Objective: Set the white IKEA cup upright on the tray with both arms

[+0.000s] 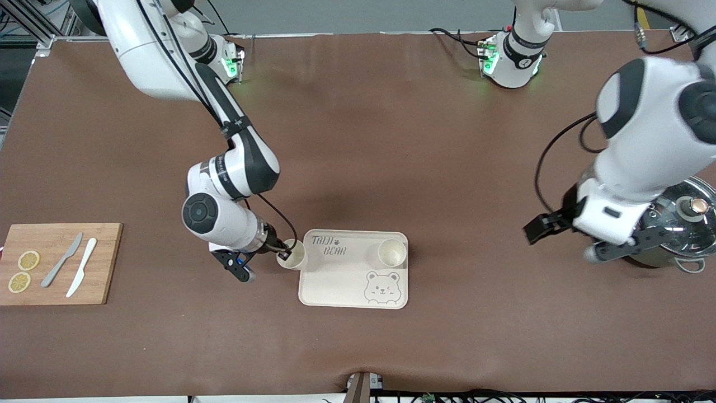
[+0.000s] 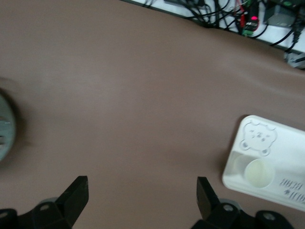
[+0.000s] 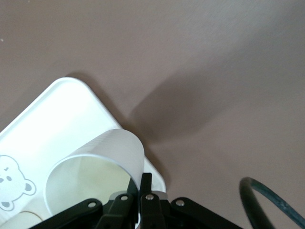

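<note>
Right gripper (image 1: 284,254) pinches the rim of a white cup (image 1: 293,254), fingers clamped on its wall, holding it over the edge of the cream tray (image 1: 335,280) at the right arm's end. Second white cup (image 1: 392,252) stands upright on the tray, well apart from that gripper. Left gripper (image 1: 565,238) moves with fingers spread wide, beside the steel pot (image 1: 679,226).

We see a brown table (image 1: 391,140) under even light, a grey floor strip (image 1: 335,14) above it, perhaps cables (image 1: 503,396) along its near edge.
</note>
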Controlling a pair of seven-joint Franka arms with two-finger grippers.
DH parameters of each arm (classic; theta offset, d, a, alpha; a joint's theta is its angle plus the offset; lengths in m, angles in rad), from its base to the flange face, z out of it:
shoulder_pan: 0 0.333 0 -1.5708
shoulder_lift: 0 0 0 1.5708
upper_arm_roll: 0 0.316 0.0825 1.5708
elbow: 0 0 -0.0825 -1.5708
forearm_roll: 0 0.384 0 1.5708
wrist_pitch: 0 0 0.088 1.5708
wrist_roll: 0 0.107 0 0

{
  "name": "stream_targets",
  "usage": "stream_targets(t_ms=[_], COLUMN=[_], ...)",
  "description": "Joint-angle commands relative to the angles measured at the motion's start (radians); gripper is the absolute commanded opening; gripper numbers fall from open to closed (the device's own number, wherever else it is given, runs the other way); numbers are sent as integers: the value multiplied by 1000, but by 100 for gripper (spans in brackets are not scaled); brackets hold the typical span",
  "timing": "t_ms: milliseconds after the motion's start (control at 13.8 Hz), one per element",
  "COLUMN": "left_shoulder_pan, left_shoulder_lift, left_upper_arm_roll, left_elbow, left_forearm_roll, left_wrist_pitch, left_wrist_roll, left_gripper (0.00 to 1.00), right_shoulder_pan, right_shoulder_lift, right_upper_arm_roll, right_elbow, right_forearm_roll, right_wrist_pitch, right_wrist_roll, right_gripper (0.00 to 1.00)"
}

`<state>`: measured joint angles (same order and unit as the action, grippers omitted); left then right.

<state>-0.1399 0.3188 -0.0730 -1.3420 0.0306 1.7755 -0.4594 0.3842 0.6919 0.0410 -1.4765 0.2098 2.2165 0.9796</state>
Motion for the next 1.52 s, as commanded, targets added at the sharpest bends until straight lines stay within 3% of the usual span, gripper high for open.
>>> stream_targets(t_ms=[0, 506, 722, 794, 1083, 1444], left_shoulder_pan=[86, 161, 195, 194, 195, 195], left_shoulder_lift=[-84, -148, -182, -194, -243, -305], left_upper_arm_roll=[-7, 1, -1, -2, -5, -7], left_elbow=[-29, -26, -26, -26, -34, -98], left_forearm_roll=[19, 20, 18, 23, 22, 22], left_wrist_pitch=[-73, -188, -238, -252, -318, -317], left_wrist_roll=[123, 145, 154, 159, 206, 232], left_gripper=[100, 100, 100, 100, 100, 100], right_shoulder_pan=[36, 97, 90, 84, 78, 6], right_shoulder_lift=[37, 78, 78, 77, 58, 43], right_upper_arm_roll=[-9, -10, -10, -10, -13, -13], right_elbow=[35, 42, 44, 48, 96, 255], right_forearm_roll=[14, 11, 13, 11, 6, 8], right_wrist_pitch=[20, 20, 19, 15, -36, -360], right_wrist_roll=[42, 71, 65, 59, 39, 37], right_gripper=[0, 0, 37, 99, 100, 100])
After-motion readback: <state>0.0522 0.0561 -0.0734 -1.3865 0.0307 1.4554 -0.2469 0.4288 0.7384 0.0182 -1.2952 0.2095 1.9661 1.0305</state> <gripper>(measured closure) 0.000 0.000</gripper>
